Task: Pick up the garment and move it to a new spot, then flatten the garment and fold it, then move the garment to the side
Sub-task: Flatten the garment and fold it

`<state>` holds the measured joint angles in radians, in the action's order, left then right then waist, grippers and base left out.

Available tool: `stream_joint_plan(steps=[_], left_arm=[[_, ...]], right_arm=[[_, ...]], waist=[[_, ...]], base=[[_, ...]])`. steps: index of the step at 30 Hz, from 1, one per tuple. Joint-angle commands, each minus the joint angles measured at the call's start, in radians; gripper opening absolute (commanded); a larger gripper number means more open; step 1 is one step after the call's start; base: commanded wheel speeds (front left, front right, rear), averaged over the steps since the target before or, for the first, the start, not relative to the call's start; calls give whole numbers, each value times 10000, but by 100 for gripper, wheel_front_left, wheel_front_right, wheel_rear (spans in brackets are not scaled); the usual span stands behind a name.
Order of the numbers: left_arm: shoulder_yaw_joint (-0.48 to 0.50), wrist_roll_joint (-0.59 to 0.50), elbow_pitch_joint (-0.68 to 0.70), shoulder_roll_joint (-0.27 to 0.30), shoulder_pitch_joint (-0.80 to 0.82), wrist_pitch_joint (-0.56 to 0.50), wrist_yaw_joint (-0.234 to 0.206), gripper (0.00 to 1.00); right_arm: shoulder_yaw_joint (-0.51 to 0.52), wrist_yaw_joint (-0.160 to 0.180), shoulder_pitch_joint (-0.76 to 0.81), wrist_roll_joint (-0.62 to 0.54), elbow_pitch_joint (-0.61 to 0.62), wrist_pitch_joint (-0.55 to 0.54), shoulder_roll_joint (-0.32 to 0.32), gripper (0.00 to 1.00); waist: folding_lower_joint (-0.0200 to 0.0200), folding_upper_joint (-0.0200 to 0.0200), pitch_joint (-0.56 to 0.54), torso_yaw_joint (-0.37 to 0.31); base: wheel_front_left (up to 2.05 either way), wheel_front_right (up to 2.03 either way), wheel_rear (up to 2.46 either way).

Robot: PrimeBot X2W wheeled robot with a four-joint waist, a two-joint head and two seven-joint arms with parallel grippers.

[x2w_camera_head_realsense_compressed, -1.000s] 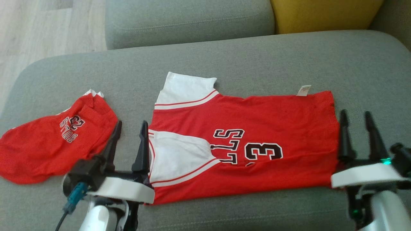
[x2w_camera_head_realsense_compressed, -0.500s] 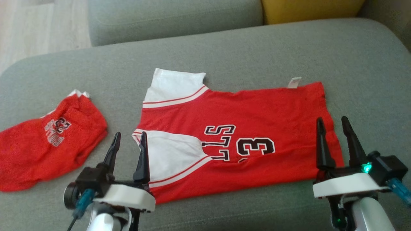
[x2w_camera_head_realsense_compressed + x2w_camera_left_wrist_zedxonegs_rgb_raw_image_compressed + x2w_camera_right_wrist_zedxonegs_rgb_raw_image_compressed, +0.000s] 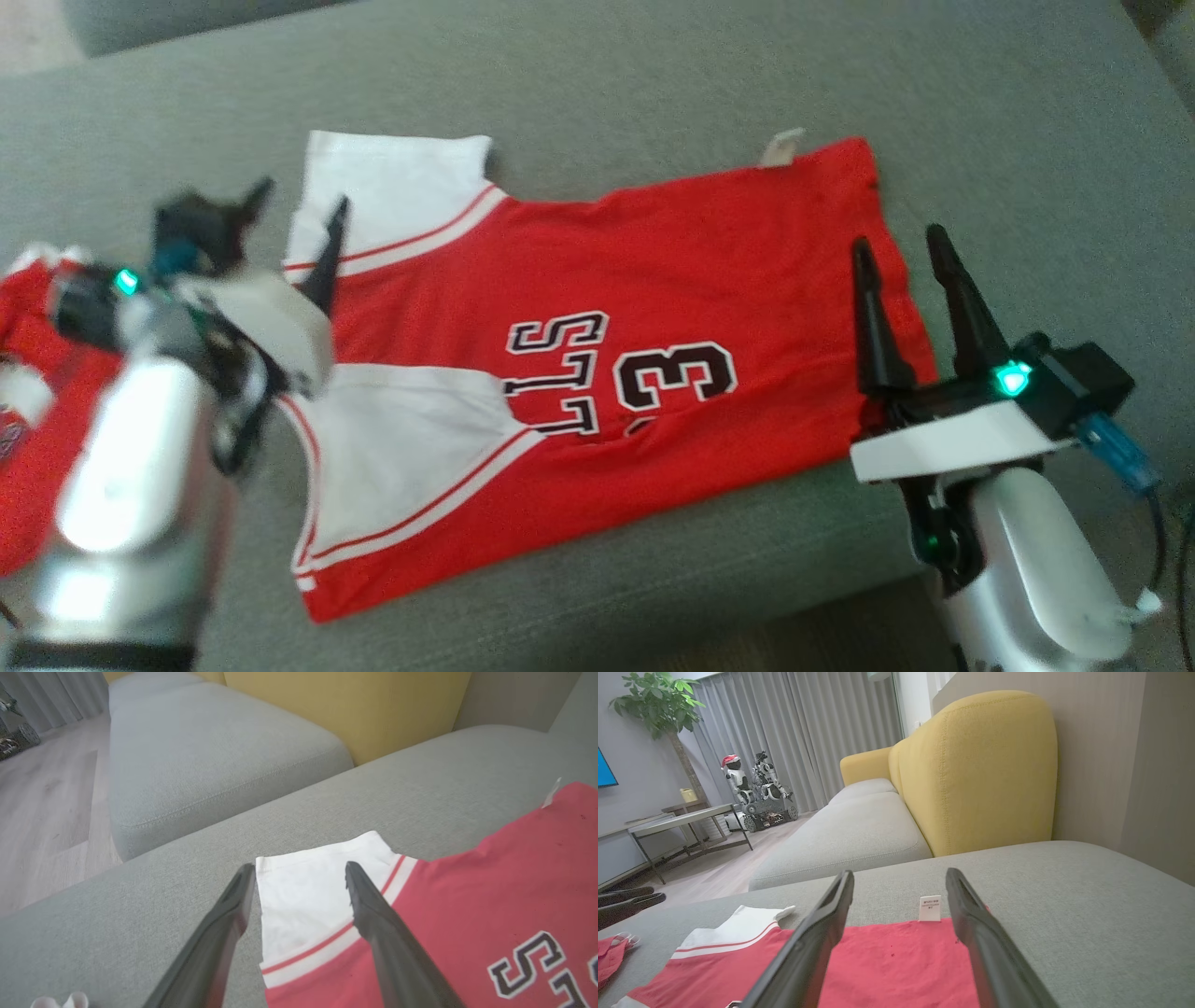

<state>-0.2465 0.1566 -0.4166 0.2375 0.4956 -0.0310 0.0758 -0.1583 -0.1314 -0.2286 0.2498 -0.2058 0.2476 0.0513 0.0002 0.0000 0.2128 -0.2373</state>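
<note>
**Sofa seat [image 3: 653,65], grey: contents, left to right**

1. Small red garment [image 3: 23,495], one. It is cut off by the left edge of the head view and partly hidden behind the left forearm. Its print is too blurred to read.
2. Left gripper [image 3: 301,198], one, smeared by blur in the head view. The jaws are spread wide and hold nothing. In the left wrist view one finger lies over bare cushion and the other finger [image 3: 369,905] over the far white sleeve. Contact with the cloth cannot be judged.
3. Jersey [image 3: 653,243], one, red with two white sleeves. It lies flat mid-seat, sleeves toward the left and hem toward the right. The lettering is partly tucked into a fold; "LLS" and "3" are legible.
4. Care tag [image 3: 782,147], one, white, standing up from the jersey's far edge. Its text is too small to read.
5. Right gripper [image 3: 896,239], one. The jaws are spread wide and hold nothing. One finger is over the red hem and the other over the cushion just beyond it.
</note>
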Motion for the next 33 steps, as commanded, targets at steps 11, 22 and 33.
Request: stream_joint_plan(steps=[11,22,33], left_arm=[[-952,1590,-1964,2531,3776,-3525,543,100],[-2063,2095,-3194,3492,4864,-3978,547,100],[-2964,2741,-3862,3462,5449,-3759,547,100]], right_arm=[[-1455,7,-1418,752,174,135,-10,100],[-1565,7,-1561,1009,558,139,-10,100],[-1380,7,-1591,982,759,140,-10,100]], waist=[[-2,0,1425,-1612],[-2,0,1839,-2065],[-2,0,2159,-2092]], base=[[0,0,0],[0,0,0],[0,0,0]])
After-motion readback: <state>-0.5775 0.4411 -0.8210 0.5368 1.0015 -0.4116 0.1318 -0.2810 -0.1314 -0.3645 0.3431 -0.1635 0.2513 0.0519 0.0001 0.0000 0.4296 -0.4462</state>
